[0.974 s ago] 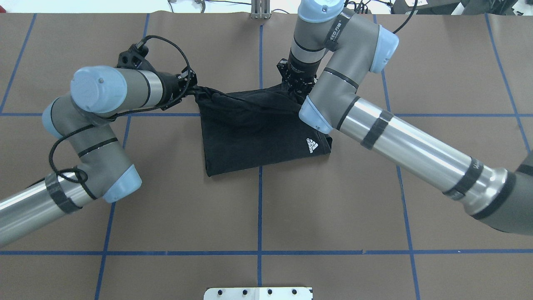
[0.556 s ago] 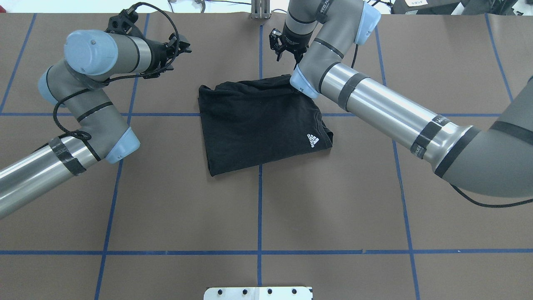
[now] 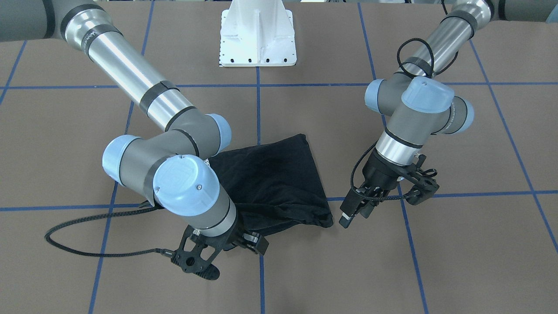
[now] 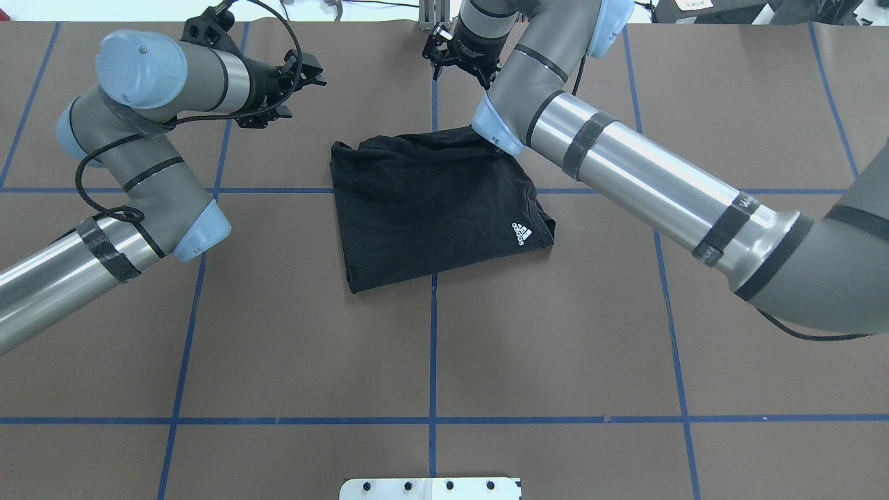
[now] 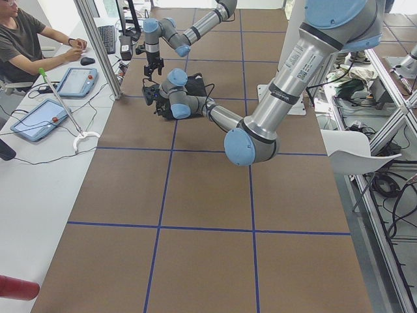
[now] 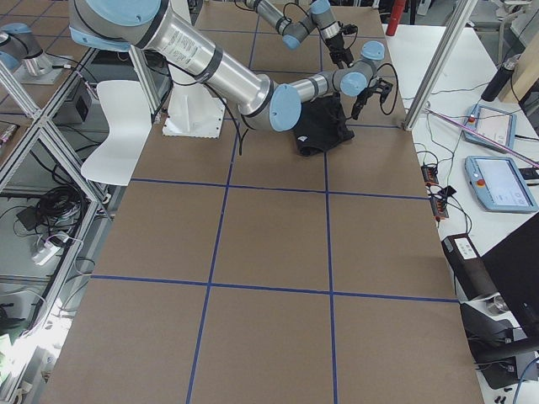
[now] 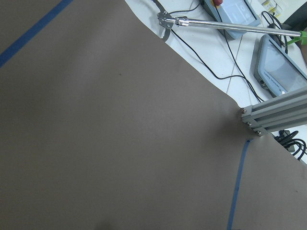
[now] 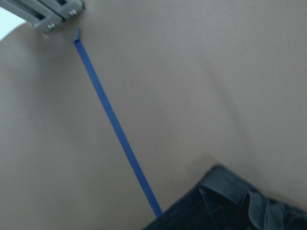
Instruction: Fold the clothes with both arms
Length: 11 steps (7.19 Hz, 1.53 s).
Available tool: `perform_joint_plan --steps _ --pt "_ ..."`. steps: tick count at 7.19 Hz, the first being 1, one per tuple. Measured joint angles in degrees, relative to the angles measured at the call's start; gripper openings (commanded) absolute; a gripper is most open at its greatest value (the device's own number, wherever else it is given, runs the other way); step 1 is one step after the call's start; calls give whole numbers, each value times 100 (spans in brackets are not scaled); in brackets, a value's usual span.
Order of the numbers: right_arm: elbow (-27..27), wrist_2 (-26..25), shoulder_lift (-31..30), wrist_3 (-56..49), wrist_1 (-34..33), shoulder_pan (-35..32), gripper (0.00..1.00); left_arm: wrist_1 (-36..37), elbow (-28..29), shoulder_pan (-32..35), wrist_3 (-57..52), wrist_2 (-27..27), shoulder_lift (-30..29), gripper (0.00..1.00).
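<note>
T-shirt (image 4: 430, 208), black, one. Folded to a rough rectangle, it lies flat on the brown table (image 4: 278, 347) across the centre blue tape line (image 4: 433, 347), with the white logo (image 4: 521, 236) facing up.

Left gripper (image 4: 314, 73): on the robot's left of that line and apart from the shirt's far corner. Fingers spread, holding nothing.

Right gripper (image 4: 455, 61): almost over the line, beyond the shirt's far edge. Fingers spread and empty, touching no cloth.

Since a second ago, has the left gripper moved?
Yes. In the overhead view the left gripper has let go of the t-shirt corner and pulled away from it, farther beyond the horizontal blue tape line, jaws open.
</note>
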State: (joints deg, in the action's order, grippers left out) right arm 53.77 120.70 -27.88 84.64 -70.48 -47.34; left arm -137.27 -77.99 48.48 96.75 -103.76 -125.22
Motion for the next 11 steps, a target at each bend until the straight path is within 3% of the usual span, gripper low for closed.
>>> perform_joint_plan --steps 1,2,3,4,6,9,11 --pt "1342 -460 -632 15 -771 410 0 13 -58 80 -117 -139 13 88" --pt "2261 -1003 -1129 27 -1280 906 0 22 -106 203 -263 -304 32 88" --pt "2623 -1389 -1370 20 -1488 1225 0 29 -129 333 -339 -455 46 88" --pt "2644 -1563 -1450 -8 -1552 1303 0 31 -144 417 -374 -546 63 88" --pt "1952 -1651 -1227 -33 -1218 1084 0 33 -182 464 -391 -595 123 89" --pt "-296 -1607 -117 -107 -45 649 0 27 -268 468 -386 -583 225 90" --pt "-1432 -1578 209 -309 718 360 0 25 -312 463 -385 -557 284 90"
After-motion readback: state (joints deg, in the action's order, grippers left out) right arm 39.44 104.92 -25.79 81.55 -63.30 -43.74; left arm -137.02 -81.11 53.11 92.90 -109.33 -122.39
